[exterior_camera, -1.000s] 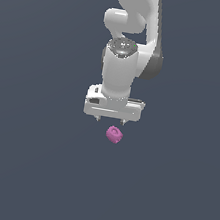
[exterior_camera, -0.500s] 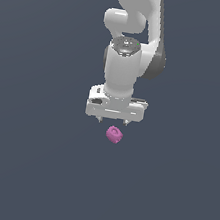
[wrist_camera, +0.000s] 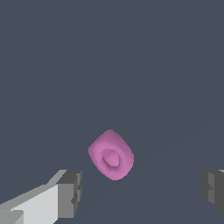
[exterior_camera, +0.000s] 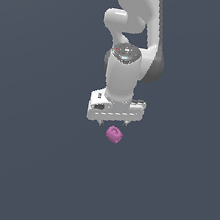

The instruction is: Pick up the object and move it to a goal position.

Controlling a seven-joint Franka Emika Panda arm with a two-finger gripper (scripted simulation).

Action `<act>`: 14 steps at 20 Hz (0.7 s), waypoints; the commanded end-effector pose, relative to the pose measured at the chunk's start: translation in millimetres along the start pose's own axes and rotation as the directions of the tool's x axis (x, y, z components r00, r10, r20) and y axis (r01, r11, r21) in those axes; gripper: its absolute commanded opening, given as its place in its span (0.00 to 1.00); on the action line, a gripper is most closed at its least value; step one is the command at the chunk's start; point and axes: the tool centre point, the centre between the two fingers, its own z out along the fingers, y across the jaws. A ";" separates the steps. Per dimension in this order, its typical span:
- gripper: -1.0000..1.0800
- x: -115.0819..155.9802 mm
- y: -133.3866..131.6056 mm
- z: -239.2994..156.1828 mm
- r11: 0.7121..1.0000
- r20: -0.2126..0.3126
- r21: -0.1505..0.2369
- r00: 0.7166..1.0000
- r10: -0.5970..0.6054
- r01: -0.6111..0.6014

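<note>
The object [exterior_camera: 114, 134] is a small magenta-pink lump with rounded edges. It lies on the dark grey floor just below my white gripper [exterior_camera: 112, 123] in the exterior view. In the wrist view the object [wrist_camera: 111, 155] shows its hollow face and sits between and a little beyond my two fingertips [wrist_camera: 70, 193], which stand wide apart. The gripper [wrist_camera: 142, 190] is open and empty, pointing down over the object without touching it.
The dark grey floor [exterior_camera: 27, 159] spreads flat all around. The white arm [exterior_camera: 132, 34] rises above the gripper. No goal marker shows in either view.
The gripper has come down slightly toward the object and shifted a little. The object has not moved.
</note>
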 end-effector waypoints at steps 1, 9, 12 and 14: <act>0.96 -1.6 -1.5 6.4 0.998 0.006 -0.001 0.998 -0.057 0.057; 0.96 -8.7 -8.2 32.2 0.957 0.029 0.002 0.957 -0.290 0.290; 0.96 -11.7 -11.1 42.0 0.926 0.037 0.007 0.926 -0.377 0.377; 0.96 -13.6 -13.0 48.3 0.902 0.042 0.011 0.901 -0.432 0.431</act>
